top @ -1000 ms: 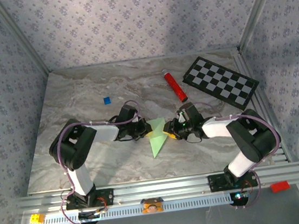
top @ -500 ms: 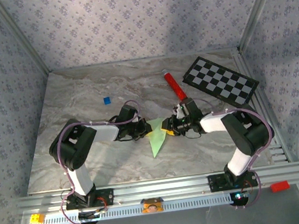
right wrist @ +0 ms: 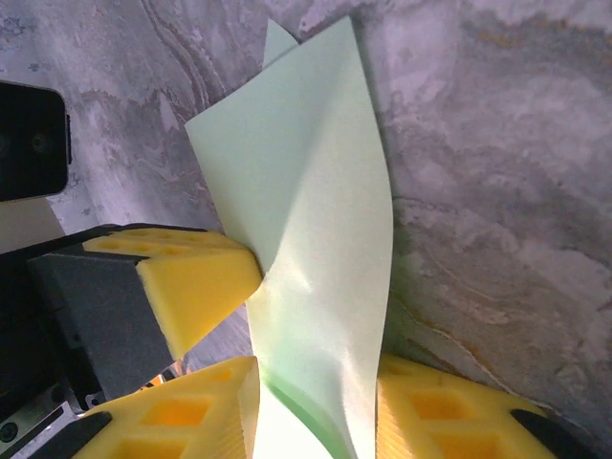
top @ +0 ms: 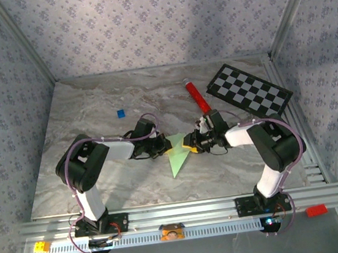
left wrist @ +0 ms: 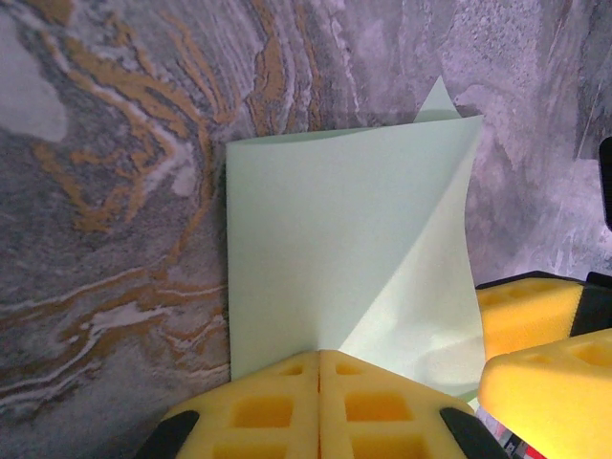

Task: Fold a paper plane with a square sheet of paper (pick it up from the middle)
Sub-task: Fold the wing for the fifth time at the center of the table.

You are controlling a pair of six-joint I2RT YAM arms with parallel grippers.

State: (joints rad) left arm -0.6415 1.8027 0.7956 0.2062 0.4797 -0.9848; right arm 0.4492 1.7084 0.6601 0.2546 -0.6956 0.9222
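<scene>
The square sheet of paper (top: 175,159) is pale green and folded into a pointed wedge, lying mid-table with its tip toward the near edge. My left gripper (top: 162,144) is at the wedge's upper left corner. In the left wrist view its yellow fingers (left wrist: 268,411) meet with the paper's (left wrist: 325,239) edge pinched between them (left wrist: 318,356). My right gripper (top: 186,144) is at the upper right corner, facing the left one. In the right wrist view its jaws (right wrist: 314,373) stand apart, and a raised, curved flap of the paper (right wrist: 316,210) runs through the gap.
A red tube (top: 197,96) lies behind the right gripper, with a black-and-white checkerboard (top: 249,91) at the back right. A tiny blue square (top: 120,113) sits back left. The two grippers are almost touching; a left finger (right wrist: 196,287) shows close in the right wrist view.
My right gripper has moved up and to the left along the paper's edge, closer to the left gripper. The left gripper and the paper have stayed put.
</scene>
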